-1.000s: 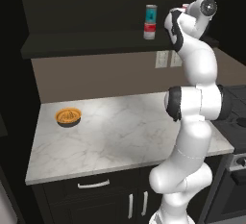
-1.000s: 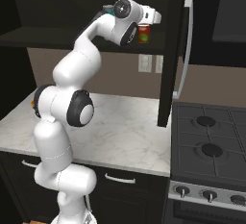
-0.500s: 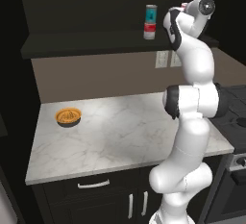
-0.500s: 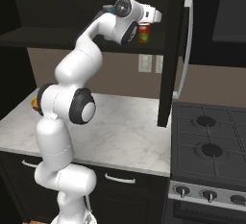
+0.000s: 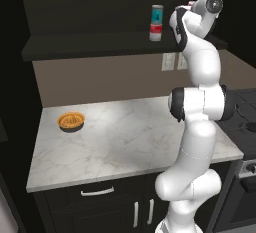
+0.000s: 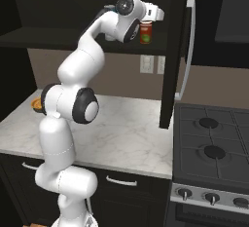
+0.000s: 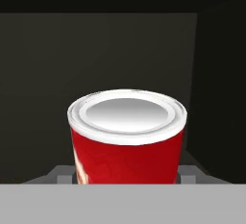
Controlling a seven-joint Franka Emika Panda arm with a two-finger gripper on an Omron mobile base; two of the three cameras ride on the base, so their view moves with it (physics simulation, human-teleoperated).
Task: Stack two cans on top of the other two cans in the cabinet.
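While the big matte black cabinet [image 5: 75, 42] takes up the upper wall w/ its dark shelf board running across, the white arm [image 5: 200, 107] rises from the floor in front of the marble counter [image 5: 125, 142] and reaches up to shelf height. To the right of the counter in the right base view sits a black stove [image 6: 214, 148] w/ burners and knobs. On the counter's left part lies a small orange bowl [image 5: 71, 121], well apart from everything else. On the shelf, in the left base view, a teal-blue can [image 5: 157, 13] stands on top of a red-and-white can [image 5: 156, 31], stacked upright, just left of the arm's wrist. The gripper [image 6: 146, 24] is at the shelf's right part, level w/ the shelf opening. In the right base view a bright red can [image 6: 145, 32] shows right at the hand, upright, above the shelf edge; whether it touches the board I can't tell. Hand view: another red can [image 7: 127, 139] w/ silver-white lid sits dead centre between the finger tips, grey pads at both its sides near the base, so the claw is closed narrow on it, holding it upright w/ the dark cabinet interior behind.
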